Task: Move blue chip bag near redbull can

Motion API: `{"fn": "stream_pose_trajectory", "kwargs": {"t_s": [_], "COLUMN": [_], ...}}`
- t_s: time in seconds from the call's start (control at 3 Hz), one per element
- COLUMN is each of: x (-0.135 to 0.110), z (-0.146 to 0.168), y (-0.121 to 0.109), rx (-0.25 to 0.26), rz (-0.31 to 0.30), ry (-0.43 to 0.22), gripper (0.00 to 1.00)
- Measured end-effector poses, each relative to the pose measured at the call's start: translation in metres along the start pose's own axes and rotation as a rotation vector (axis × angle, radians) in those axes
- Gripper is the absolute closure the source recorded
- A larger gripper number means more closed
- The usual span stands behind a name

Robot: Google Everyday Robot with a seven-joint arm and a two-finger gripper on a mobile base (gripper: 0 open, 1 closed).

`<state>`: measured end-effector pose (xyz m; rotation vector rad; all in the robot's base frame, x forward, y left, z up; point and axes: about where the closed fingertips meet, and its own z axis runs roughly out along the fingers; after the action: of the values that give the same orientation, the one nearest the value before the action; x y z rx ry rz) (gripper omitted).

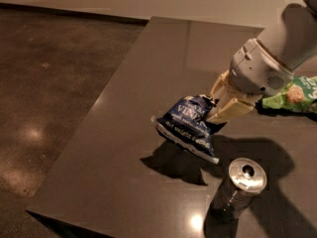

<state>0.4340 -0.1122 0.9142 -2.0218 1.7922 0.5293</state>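
Note:
The blue chip bag (188, 124) is dark blue with white lettering and hangs tilted above the dark table (163, 63), casting a shadow below it. My gripper (218, 109) is starting to open at the bag's upper right end, its cream fingers (225, 110) still around it. The redbull can (240, 187) stands upright on the table with its silver top and pull tab showing, just below and right of the bag. A small gap shows between the bag's lower edge and the can's top.
A green chip bag (292, 95) lies on the table at the right, partly behind my arm. The table's left edge runs diagonally and its front corner is at the lower left. Brown floor lies beyond on the left.

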Motion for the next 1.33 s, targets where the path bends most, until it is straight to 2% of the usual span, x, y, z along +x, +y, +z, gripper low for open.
{"fn": "stream_pose_trajectory", "kwargs": {"t_s": [1.0,1.33], "x": [0.016,0.018], "z": [0.013,0.014], "y": [0.023,0.026], "rx": [-0.042,-0.042], "rz": [-0.007,-0.012], "ry": [0.013,0.002], "gripper": [0.18,0.00]}}
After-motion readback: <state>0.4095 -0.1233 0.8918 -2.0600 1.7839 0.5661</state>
